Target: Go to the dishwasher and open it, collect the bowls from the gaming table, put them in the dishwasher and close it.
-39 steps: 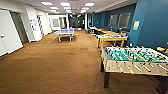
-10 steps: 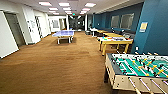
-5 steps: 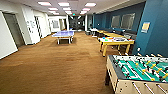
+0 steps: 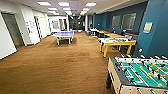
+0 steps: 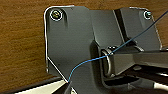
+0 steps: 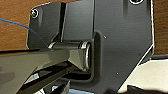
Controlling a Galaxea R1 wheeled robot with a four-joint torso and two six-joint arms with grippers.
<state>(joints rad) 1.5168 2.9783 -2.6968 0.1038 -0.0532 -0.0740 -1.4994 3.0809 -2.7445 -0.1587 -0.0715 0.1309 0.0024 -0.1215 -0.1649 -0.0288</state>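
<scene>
The gaming table (image 4: 117, 41), with a white top and yellow legs, stands at the middle right in the head view, against the blue wall. Small coloured things (image 4: 110, 39) lie on its top, too blurred to tell as the bowls. The dishwasher is out of view. In the left wrist view my arm's dark plate (image 5: 75, 37) hangs over brown carpet (image 5: 22, 37) with a thin blue cable (image 5: 85, 62) across it. The right wrist view has the same kind of plate (image 6: 117, 37) over carpet.
A green-field foosball table (image 4: 140, 72) stands close at the lower right. A blue ping-pong table (image 4: 63, 35) is farther ahead at the centre. Wide brown carpet (image 4: 57, 65) runs ahead and to the left. White walls and doors (image 4: 12, 30) line the left side.
The whole head view has shifted as the robot drove forward. The foosball table now looms larger at the lower right, and the gaming table sits slightly nearer.
</scene>
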